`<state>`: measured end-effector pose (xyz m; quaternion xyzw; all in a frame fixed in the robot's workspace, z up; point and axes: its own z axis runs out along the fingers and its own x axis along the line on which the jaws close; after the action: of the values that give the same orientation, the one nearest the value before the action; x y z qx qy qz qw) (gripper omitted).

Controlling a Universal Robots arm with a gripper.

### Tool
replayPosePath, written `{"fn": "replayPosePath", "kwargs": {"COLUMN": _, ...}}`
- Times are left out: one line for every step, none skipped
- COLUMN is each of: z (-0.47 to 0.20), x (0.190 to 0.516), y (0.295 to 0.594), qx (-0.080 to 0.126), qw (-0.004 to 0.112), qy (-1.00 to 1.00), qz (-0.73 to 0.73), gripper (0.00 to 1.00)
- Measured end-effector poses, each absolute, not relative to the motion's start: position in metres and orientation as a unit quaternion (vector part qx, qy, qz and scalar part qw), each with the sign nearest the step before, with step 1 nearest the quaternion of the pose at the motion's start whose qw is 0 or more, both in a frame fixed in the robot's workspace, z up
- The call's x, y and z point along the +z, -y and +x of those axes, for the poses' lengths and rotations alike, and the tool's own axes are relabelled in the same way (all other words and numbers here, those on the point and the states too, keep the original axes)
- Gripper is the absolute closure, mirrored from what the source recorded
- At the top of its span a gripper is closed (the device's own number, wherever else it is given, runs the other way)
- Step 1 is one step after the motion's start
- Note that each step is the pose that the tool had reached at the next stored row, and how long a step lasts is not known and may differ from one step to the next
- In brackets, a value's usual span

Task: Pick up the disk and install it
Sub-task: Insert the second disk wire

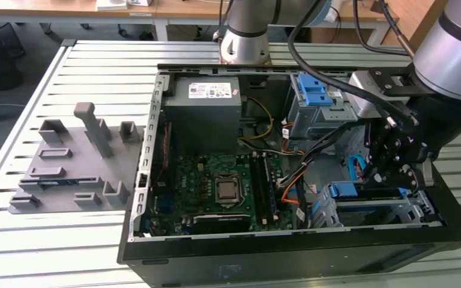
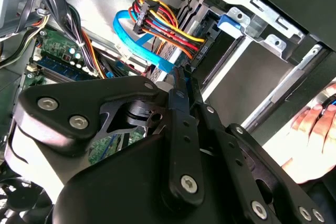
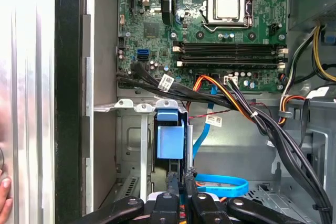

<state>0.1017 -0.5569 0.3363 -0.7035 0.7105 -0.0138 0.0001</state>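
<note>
- Now the gripper (image 1: 392, 174) hangs inside the open computer case (image 1: 295, 252), at the corner near the exterior view's right, just above the lower drive cage (image 1: 407, 211).
- In the first wrist view the two black fingers (image 3: 174, 190) stand close together, almost touching, with only a thin slit between them; whether they pinch anything in that slit I cannot tell.
- The disk (image 3: 170, 142) sits straight ahead of the fingertips, already slid on edge into the drive cage, its blue tab facing the camera and its blue bracket showing down both sides.
- In the exterior view the same blue tab (image 1: 343, 191) lies just beside the gripper, on the motherboard side, level with the cage's upper rim.
- A blue flat data cable (image 3: 223, 184) curls just beside the fingers, outside the drive cage; in the second wrist view it loops past a bundle of red, yellow and orange wires (image 2: 163, 30).
- The motherboard (image 3: 210, 24) lies beyond the disk, further from the gripper, with thick black cables (image 3: 262, 124) running across between them.
- A person's hand (image 2: 315, 124) rests outside the case wall in the second wrist view.
- A second cage with blue clips (image 1: 314, 93) stands well apart from the gripper, next to the grey power supply (image 1: 202, 114).
</note>
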Motion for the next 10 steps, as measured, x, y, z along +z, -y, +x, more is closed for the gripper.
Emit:
{"fn": "replayPosePath", "kwargs": {"z": 0.1017, "x": 0.3361, "y": 0.5569, "qx": -0.014, "qw": 0.0, "qy": -0.711, "qz": -0.704, "gripper": 0.84}}
{"fn": "replayPosePath", "kwargs": {"z": 0.1017, "x": 0.3358, "y": 0.5569, "qx": -0.014, "qw": 0.0, "qy": -0.711, "qz": -0.704, "gripper": 0.84}}
{"fn": "replayPosePath", "kwargs": {"z": 0.1018, "x": 0.3356, "y": 0.5569, "qx": -0.014, "qw": 0.0, "qy": -0.711, "qz": -0.704, "gripper": 0.84}}
{"fn": "replayPosePath", "kwargs": {"z": 0.1018, "x": 0.3353, "y": 0.5569, "qx": -0.014, "qw": 0.0, "qy": -0.711, "qz": -0.704, "gripper": 0.84}}
{"fn": "replayPosePath", "kwargs": {"z": 0.1018, "x": 0.3351, "y": 0.5569, "qx": -0.014, "qw": 0.0, "qy": -0.711, "qz": -0.704, "gripper": 0.84}}
{"fn": "replayPosePath", "kwargs": {"z": 0.1019, "x": 0.3349, "y": 0.5569, "qx": -0.014, "qw": 0.0, "qy": -0.711, "qz": -0.704, "gripper": 0.84}}
{"fn": "replayPosePath", "kwargs": {"z": 0.1019, "x": 0.3347, "y": 0.5569, "qx": -0.014, "qw": 0.0, "qy": -0.711, "qz": -0.704, "gripper": 0.84}}
{"fn": "replayPosePath", "kwargs": {"z": 0.1019, "x": 0.3346, "y": 0.557, "qx": -0.014, "qw": 0.0, "qy": -0.711, "qz": -0.704, "gripper": 0.84}}
{"fn": "replayPosePath", "kwargs": {"z": 0.102, "x": 0.3345, "y": 0.557, "qx": -0.014, "qw": 0.0, "qy": -0.711, "qz": -0.704, "gripper": 0.84}}
{"fn": "replayPosePath", "kwargs": {"z": 0.1021, "x": 0.3345, "y": 0.557, "qx": -0.014, "qw": 0.0, "qy": -0.711, "qz": -0.704, "gripper": 0.84}}
